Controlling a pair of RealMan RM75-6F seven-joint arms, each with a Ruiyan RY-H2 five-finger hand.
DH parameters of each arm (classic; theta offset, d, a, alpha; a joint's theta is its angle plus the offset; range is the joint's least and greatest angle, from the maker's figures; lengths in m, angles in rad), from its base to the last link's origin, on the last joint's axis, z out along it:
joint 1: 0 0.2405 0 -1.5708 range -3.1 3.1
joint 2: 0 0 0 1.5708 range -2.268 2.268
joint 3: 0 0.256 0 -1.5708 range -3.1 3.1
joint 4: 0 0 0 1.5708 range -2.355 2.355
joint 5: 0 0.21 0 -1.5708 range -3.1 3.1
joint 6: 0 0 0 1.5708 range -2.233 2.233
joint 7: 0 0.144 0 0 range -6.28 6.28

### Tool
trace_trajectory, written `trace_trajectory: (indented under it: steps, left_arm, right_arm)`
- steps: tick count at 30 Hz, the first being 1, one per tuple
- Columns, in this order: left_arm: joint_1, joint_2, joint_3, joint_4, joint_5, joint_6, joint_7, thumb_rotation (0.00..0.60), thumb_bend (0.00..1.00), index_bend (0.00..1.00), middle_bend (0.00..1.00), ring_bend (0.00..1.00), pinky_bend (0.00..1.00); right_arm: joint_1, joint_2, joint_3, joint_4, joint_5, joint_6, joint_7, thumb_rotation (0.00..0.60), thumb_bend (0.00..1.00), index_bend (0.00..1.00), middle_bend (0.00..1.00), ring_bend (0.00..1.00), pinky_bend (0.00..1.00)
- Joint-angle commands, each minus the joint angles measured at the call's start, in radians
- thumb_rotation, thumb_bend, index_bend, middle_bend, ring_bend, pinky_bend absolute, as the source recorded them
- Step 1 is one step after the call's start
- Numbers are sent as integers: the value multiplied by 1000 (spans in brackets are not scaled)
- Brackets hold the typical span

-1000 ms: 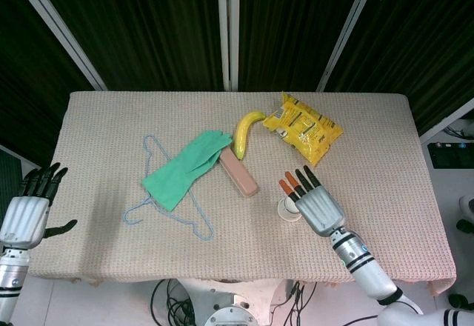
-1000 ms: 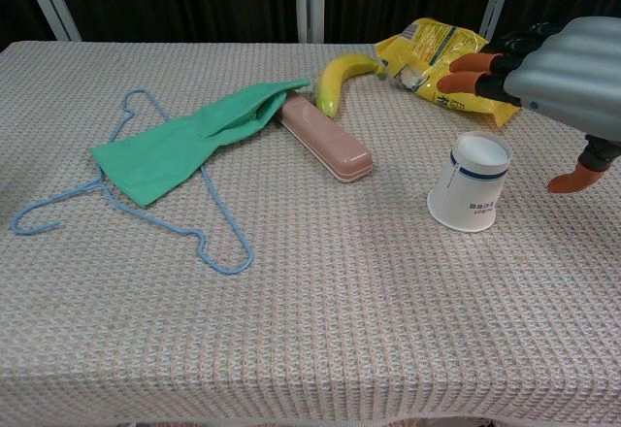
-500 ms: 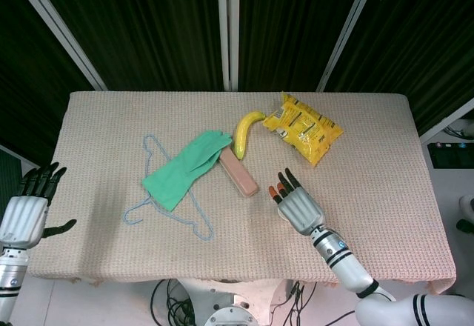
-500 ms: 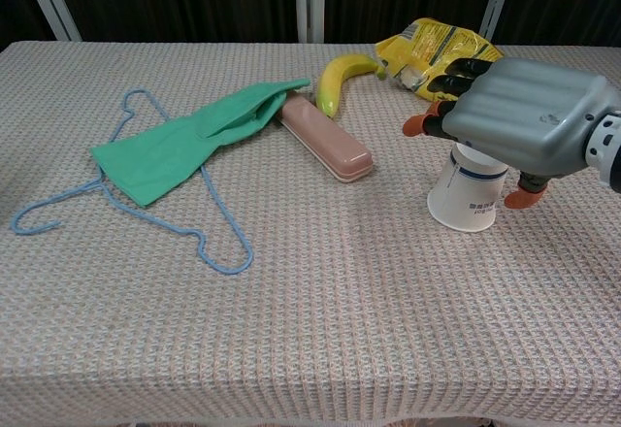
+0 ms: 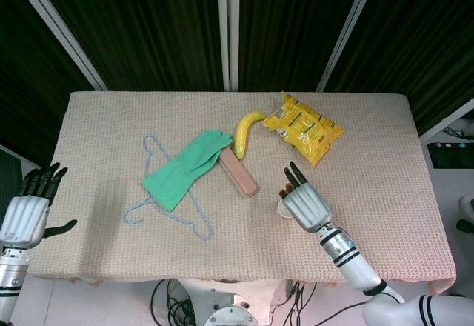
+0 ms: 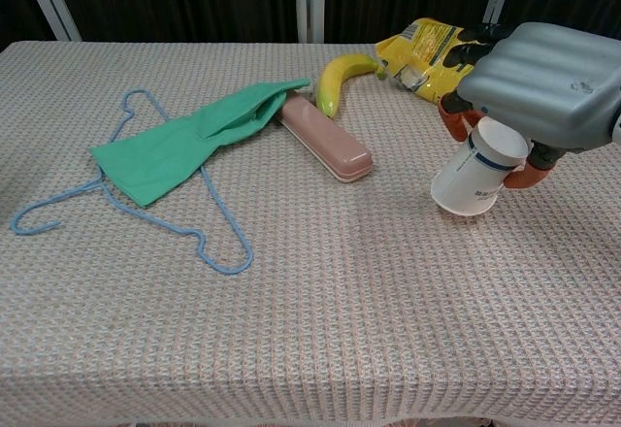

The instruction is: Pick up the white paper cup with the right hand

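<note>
Fingers of your right hand (image 6: pixel 541 82) wrap white paper cup (image 6: pixel 477 169) from above, near snack bag (image 6: pixel 434 55). Cup tilted, top leaning toward hand, base edge seemingly on table (image 6: pixel 310 291). Lift straight up.

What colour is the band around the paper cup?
Dark blue, near the base of the white paper cup; clearest in the chest view.
</note>
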Motion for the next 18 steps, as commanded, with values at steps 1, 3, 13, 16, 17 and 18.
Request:
trace_trajectory:
  steps: [1, 3, 13, 16, 17, 18]
  left_arm:
    - [-1, -1, 1, 0, 0, -2, 1, 600, 62, 18, 0, 0, 0]
    - [-2, -2, 1, 1, -2, -5, 2, 600, 61, 18, 0, 0, 0]
    - [-10, -11, 2, 4, -8, -23, 12, 600, 61, 18, 0, 0, 0]
    - [-11, -11, 1, 6, -11, -25, 11, 600, 61, 18, 0, 0, 0]
    - [-12, -11, 1, 6, -11, -25, 10, 600, 61, 18, 0, 0, 0]
    - [-12, -11, 1, 7, -12, -25, 9, 600, 61, 18, 0, 0, 0]
  right_arm:
    - [-67, 28, 28, 43, -93, 76, 428, 600, 77, 621, 512, 110, 0]
    - [-101, 20, 35, 92, -120, 98, 704, 600, 81, 620, 511, 110, 0]
    - [-141, 30, 25, 246, -53, -82, 1441, 600, 91, 620, 510, 110, 0]
    - [-128, 61, 29, 246, -18, -177, 1550, 600, 93, 619, 510, 110, 0]
    - [-124, 70, 30, 246, -9, -204, 1576, 600, 93, 616, 508, 109, 0]
    - [-120, 80, 31, 242, 0, -232, 1603, 600, 93, 613, 505, 110, 0]
